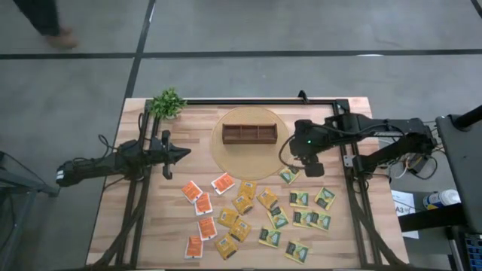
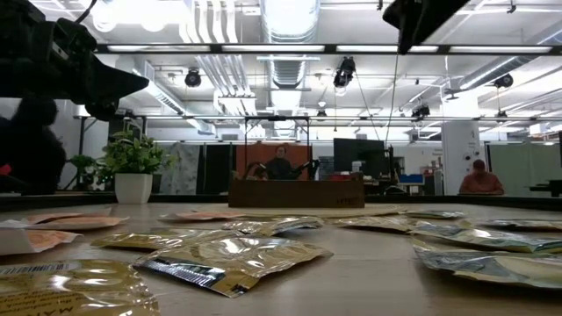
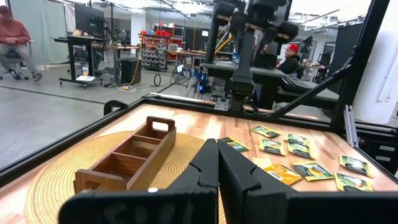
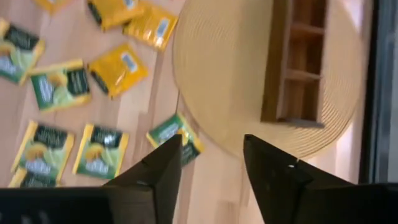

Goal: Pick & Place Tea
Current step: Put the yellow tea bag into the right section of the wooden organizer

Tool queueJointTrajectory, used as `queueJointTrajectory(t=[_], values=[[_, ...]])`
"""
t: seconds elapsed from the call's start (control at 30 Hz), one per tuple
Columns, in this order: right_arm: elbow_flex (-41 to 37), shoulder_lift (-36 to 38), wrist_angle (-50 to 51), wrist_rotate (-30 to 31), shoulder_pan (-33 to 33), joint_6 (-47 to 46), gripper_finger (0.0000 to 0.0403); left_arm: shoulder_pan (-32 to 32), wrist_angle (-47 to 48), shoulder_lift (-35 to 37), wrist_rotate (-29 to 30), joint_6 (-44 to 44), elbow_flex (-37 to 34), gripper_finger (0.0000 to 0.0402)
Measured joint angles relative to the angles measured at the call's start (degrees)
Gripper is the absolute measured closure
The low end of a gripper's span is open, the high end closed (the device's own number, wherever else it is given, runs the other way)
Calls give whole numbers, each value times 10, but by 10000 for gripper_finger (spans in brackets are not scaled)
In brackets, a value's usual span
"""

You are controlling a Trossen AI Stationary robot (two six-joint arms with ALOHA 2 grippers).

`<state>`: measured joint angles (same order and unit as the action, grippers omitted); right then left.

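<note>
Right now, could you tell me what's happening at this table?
A two-armed robot is sorting tea sachets that lie scattered over the near half of the table. The right gripper hangs open above a green sachet lying at the edge of the round woven mat, holding nothing. The wooden box on that mat looks empty in all three compartments. The left gripper is shut and waits at the table's left side, also empty.
</note>
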<state>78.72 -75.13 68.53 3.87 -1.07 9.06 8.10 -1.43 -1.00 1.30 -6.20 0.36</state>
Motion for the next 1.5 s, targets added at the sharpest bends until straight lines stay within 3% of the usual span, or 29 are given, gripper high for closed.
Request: queueJointTrajectory(t=[0.27,0.63,1.13,1.5], values=[[-22,-24,21,-29,0,52,188,0,0,0,0,0,0,401],[-143,-21,-19,-53,9,146,155,0,0,0,0,0,0,401],[-255,-24,-139,-68,29,235,154,0,0,0,0,0,0,401],[-279,-95,-197,-74,38,283,154,0,0,0,0,0,0,401]])
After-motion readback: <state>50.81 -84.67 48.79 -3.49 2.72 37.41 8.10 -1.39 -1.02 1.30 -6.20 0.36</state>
